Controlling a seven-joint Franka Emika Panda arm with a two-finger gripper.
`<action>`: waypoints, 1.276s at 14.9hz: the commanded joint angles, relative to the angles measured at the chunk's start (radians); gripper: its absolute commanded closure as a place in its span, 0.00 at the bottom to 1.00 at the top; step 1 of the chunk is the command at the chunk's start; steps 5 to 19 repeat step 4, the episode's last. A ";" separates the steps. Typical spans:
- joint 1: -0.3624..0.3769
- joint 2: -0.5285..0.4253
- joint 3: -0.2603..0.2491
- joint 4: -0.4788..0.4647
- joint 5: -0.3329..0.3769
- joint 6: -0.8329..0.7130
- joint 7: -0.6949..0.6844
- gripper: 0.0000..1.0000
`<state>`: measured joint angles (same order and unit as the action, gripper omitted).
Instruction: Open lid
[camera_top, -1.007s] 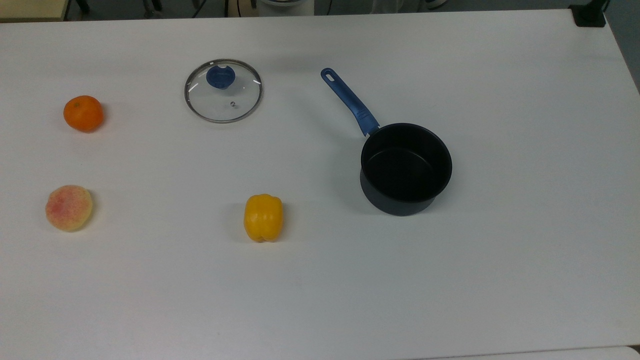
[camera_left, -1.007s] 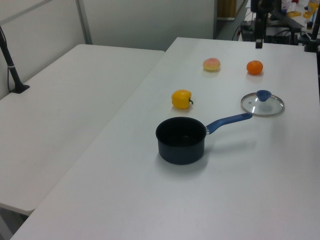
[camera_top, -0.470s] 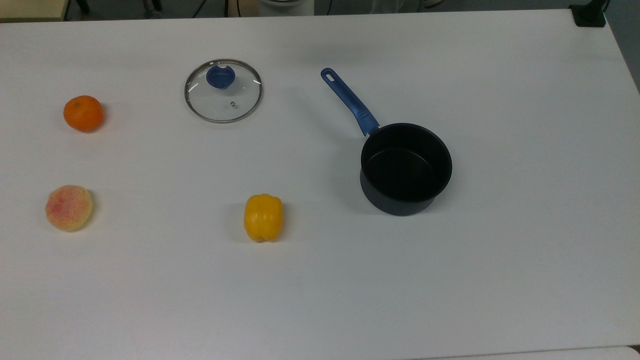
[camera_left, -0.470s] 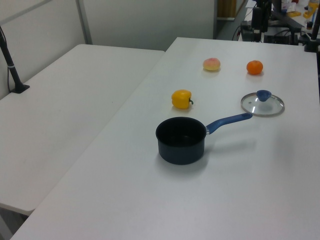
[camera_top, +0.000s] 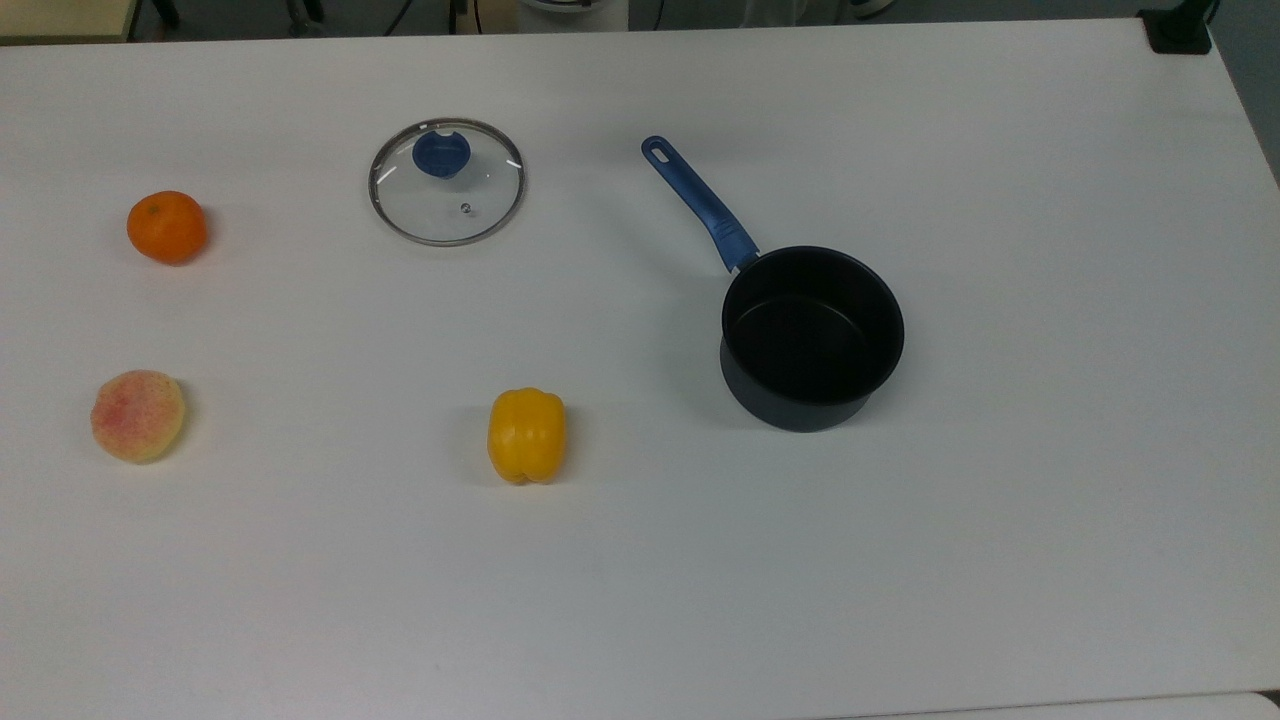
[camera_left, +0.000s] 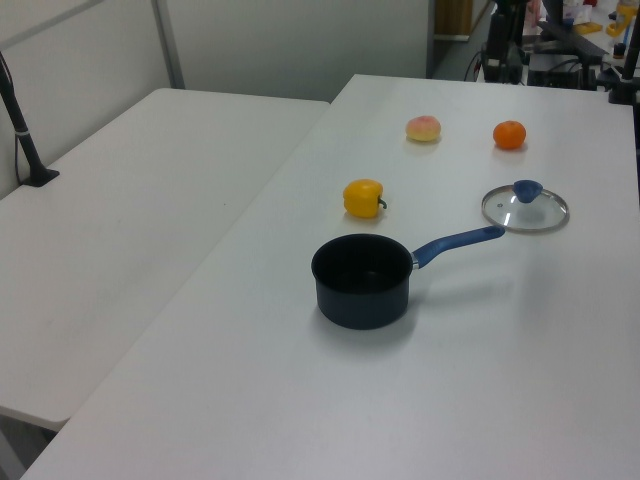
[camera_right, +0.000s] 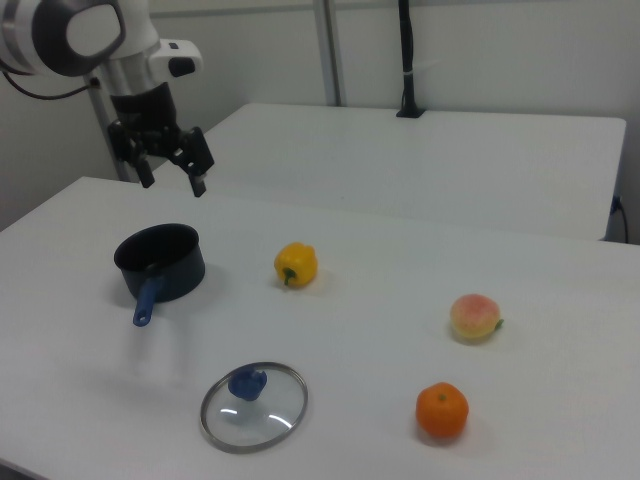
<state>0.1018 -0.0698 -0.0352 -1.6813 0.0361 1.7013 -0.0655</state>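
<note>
The lid (camera_top: 448, 205), clear glass with a metal rim and a blue knob (camera_top: 441, 154), lies flat on the white table (camera_top: 1050, 300), knob up, well apart from the dark saucepan (camera_top: 812, 335). It also appears in the left view (camera_left: 527, 211) and near the front of the right view (camera_right: 258, 410). The saucepan (camera_right: 160, 262) stands uncovered and empty, its blue handle (camera_top: 700, 205) pointing toward the lid's side. My gripper (camera_right: 172, 180) hangs open in the air above and behind the saucepan in the right view, holding nothing.
An orange (camera_top: 166, 227) and a peach (camera_top: 137, 415) sit at the top view's left, and a yellow pepper (camera_top: 526, 435) lies between them and the saucepan. A second white table (camera_left: 120, 230) adjoins on the left view's left.
Lid, saucepan and fruit have not moved. A dark shape at the left view's top edge, likely my arm, has drifted left.
</note>
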 joint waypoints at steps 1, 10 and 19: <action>-0.016 0.010 0.000 -0.018 0.015 0.052 -0.057 0.00; -0.013 0.015 0.000 -0.020 0.007 0.049 -0.054 0.00; -0.013 0.015 0.000 -0.020 0.007 0.049 -0.054 0.00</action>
